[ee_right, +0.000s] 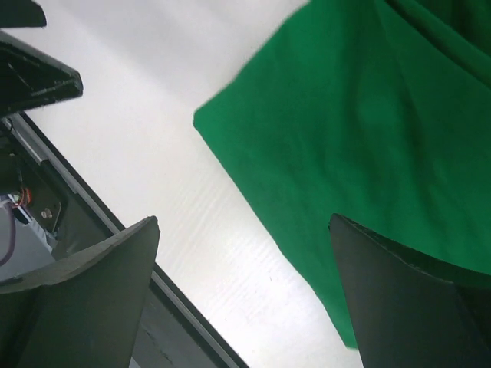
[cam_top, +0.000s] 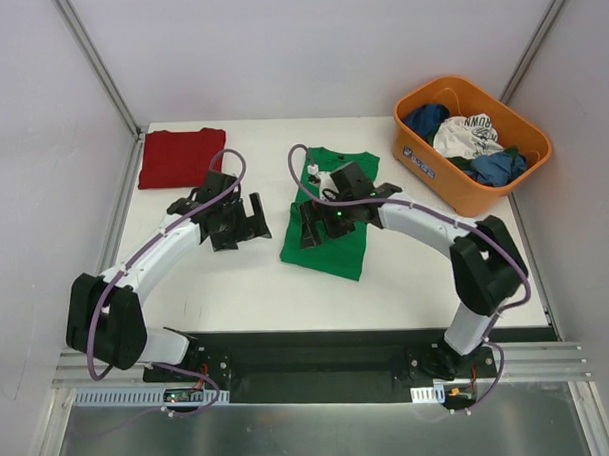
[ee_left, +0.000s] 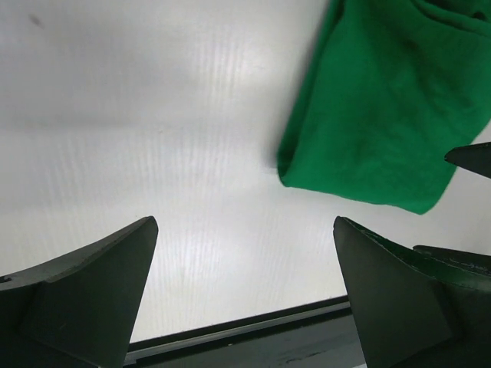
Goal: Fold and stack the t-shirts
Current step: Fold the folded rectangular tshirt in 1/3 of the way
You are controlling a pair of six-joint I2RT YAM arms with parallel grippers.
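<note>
Left jaws and right jaws wide apart, empty; green t-shirt [cam_top: 330, 253] partly behind right jaws

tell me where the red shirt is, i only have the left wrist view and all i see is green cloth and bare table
Observer: The red shirt lies flat as a neat rectangle at the far left corner of the table, just beyond the left gripper.
Operator: is the right arm holding the green one
Observer: No. The right gripper is open above the left edge of the green shirt, with nothing between its fingers.
Operator: anything else out there
Observer: An orange basket at the far right corner holds blue garments and a white printed garment.
</note>
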